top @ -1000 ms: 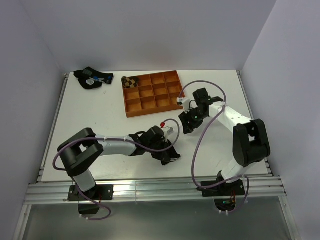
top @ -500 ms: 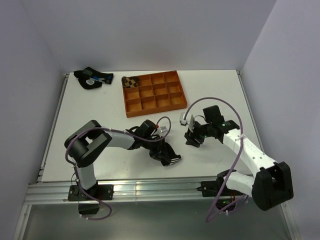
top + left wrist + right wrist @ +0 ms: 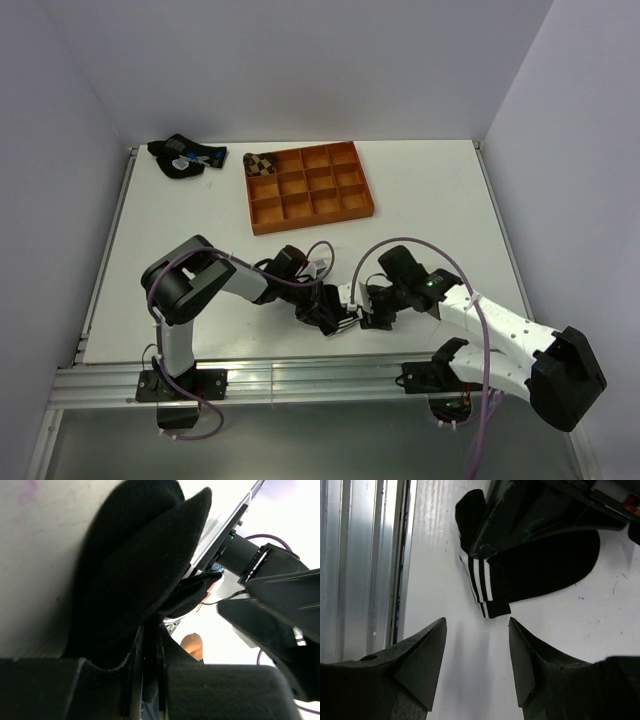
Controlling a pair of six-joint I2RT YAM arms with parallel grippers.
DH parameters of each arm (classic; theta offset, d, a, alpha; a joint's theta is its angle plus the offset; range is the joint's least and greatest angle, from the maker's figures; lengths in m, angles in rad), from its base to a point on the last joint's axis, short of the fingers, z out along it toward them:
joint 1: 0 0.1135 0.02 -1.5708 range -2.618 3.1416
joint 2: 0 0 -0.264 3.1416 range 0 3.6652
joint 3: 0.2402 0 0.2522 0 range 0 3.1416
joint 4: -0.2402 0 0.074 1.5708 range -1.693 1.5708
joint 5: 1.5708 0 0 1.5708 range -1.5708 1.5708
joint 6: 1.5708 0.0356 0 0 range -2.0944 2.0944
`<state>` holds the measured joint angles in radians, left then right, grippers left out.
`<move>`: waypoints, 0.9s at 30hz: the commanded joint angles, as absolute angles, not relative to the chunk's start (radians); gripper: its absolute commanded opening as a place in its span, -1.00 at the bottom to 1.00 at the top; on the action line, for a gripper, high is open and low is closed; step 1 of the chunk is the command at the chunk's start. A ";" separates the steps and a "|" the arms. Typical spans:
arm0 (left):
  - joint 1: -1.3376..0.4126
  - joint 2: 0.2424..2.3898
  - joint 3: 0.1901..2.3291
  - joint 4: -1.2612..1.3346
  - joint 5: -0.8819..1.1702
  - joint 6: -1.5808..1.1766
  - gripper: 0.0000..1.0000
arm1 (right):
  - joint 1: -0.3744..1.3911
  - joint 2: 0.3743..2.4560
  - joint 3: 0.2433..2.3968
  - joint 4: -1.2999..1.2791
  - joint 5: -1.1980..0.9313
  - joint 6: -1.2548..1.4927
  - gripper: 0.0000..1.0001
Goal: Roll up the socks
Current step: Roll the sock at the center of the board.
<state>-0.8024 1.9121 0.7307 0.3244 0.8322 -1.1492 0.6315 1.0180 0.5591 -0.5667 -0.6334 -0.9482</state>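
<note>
The short black ankle sock with white stripes (image 3: 540, 565) lies on the white table near its front edge. My left gripper (image 3: 322, 308) is shut on it; in the left wrist view the black fabric (image 3: 135, 570) fills the middle of the frame and runs between the closed fingers (image 3: 107, 690). My right gripper (image 3: 477, 630) is open and empty, just short of the sock's striped cuff (image 3: 481, 582). From above it (image 3: 362, 305) sits right beside the left gripper. The brown-and-black argyle sock (image 3: 262, 163) lies bunched in the top-left compartment of the orange tray (image 3: 360, 210).
A dark sock bundle with blue and white marks (image 3: 180, 157) lies at the far left corner. The aluminium rail of the table's front edge (image 3: 365, 565) runs close beside my right gripper. White walls enclose the table on three sides.
My right arm has swung from beside the orange tray down to the front of the table, ending right beside the left gripper. The left gripper stayed near the front, still holding the sock.
</note>
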 commanded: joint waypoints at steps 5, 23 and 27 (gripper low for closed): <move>-0.788 1.934 0.706 0.347 0.807 -1.166 -0.99 | 0.787 0.997 0.509 -0.396 -0.523 -0.917 0.20; -0.781 1.924 0.703 0.327 0.811 -1.131 -0.99 | 0.945 1.213 0.489 -0.195 -0.301 -0.850 -0.11; -0.781 1.922 0.696 0.331 0.821 -1.123 -0.99 | 0.946 1.246 0.494 -0.181 -0.288 -0.839 -0.32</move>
